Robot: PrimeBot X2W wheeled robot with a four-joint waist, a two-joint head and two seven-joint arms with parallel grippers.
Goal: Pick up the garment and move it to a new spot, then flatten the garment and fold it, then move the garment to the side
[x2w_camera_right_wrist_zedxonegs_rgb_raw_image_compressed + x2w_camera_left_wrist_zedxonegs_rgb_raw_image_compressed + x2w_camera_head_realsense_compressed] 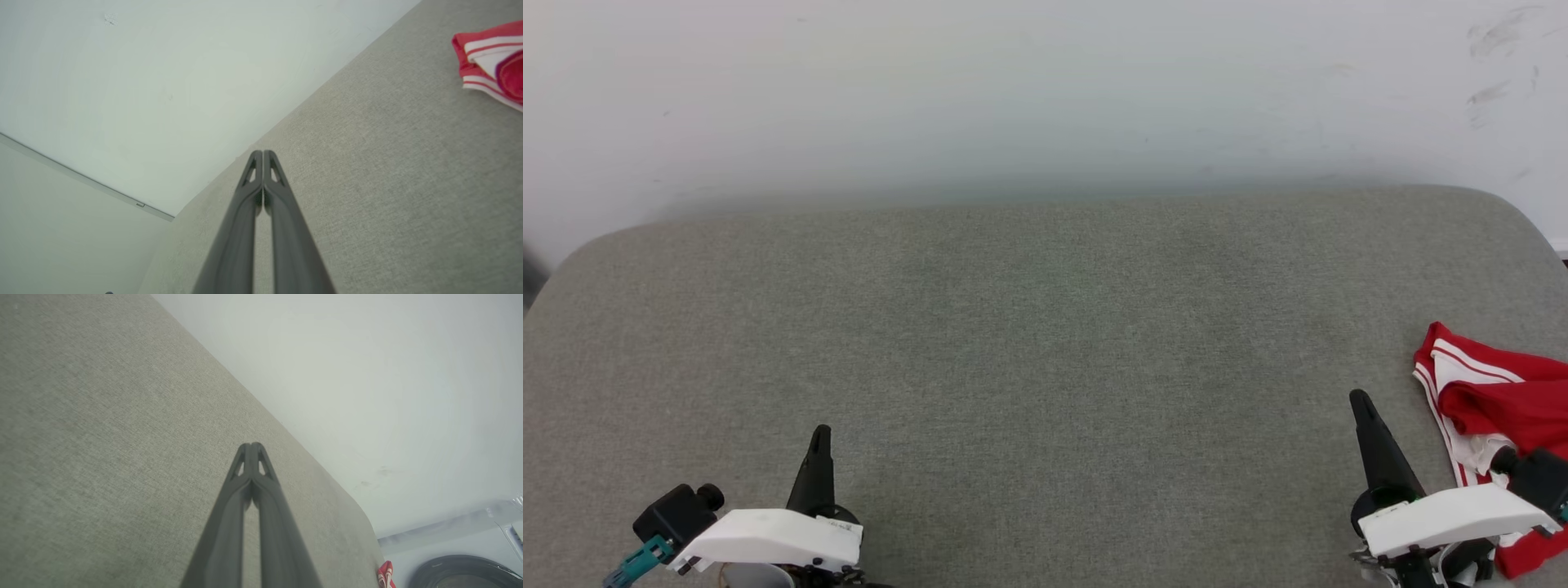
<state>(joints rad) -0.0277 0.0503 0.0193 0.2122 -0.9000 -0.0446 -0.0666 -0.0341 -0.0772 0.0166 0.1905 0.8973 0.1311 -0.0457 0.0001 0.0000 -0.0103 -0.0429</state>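
Over pad: left gripper, right gripper pressed together; garment beside latter; maybe washer.

A grey fabric surface stretches out under a white wall. The garment lies bunched at its right edge, red with white striped panels. The right gripper stands just beside it, fingers pressed together, its wrist perhaps brushing the cloth. The left gripper, likewise closed, hovers well apart.

Padded surface: was grey woven cloth, far corners rounded.
Wall: white, rose behind the far edge.
Scuffs: marked the wall far right.
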